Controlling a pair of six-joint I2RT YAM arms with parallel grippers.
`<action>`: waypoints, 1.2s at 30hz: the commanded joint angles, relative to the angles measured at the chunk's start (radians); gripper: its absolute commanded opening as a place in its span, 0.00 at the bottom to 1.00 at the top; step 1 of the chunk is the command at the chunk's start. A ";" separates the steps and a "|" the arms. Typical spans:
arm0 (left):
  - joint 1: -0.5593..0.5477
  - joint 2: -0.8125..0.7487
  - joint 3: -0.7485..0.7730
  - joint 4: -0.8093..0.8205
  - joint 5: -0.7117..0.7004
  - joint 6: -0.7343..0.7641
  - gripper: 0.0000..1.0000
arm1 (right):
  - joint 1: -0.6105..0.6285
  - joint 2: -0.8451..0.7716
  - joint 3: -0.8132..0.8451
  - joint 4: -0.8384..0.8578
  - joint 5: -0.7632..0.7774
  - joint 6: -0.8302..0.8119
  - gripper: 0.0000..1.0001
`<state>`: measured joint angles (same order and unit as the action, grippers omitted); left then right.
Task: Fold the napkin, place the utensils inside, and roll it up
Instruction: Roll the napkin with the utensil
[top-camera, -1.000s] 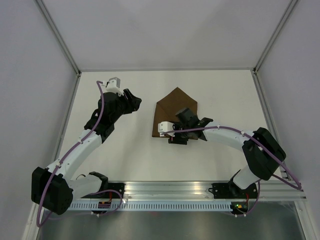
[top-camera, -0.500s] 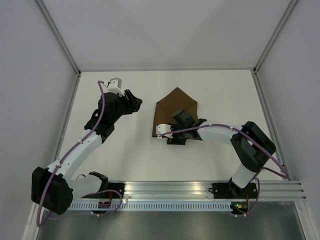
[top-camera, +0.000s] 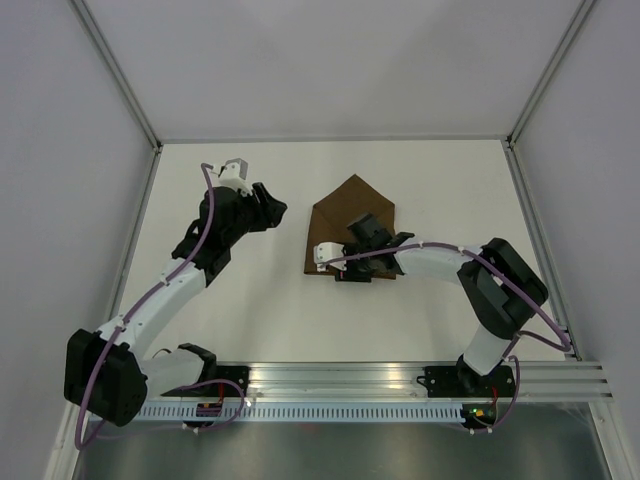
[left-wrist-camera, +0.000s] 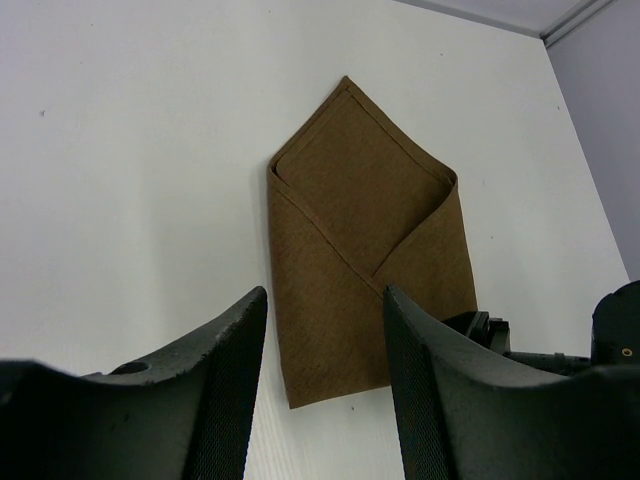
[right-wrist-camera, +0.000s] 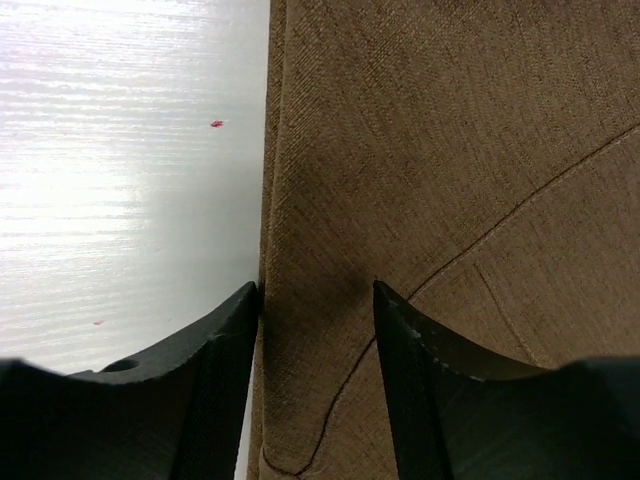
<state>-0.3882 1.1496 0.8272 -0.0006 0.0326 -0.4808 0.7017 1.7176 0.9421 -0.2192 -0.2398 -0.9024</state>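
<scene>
Straddling an edge of the folded dark brown cloth napkin (right-wrist-camera: 450, 150), the right pincer (right-wrist-camera: 315, 295), jaws apart, is seemingly preparing to clamp and roll.

No readable text, label, brand, number or sign appears in any of the three views. The napkin (left-wrist-camera: 365, 255) is plain cloth without print, and the tabletop (top-camera: 260, 300) carries no markings that can be read.
</scene>
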 joint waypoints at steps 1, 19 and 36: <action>0.003 0.012 0.000 0.034 0.029 0.042 0.56 | -0.011 0.065 0.021 -0.077 -0.033 -0.039 0.56; 0.000 0.003 -0.048 0.082 0.067 0.054 0.54 | -0.034 0.163 0.127 -0.325 -0.121 -0.052 0.25; -0.320 -0.267 -0.405 0.511 -0.235 0.359 0.44 | -0.159 0.352 0.353 -0.759 -0.383 -0.181 0.17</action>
<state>-0.6548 0.9260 0.5079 0.3202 -0.0925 -0.2665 0.5629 1.9736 1.3186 -0.7345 -0.5690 -1.0298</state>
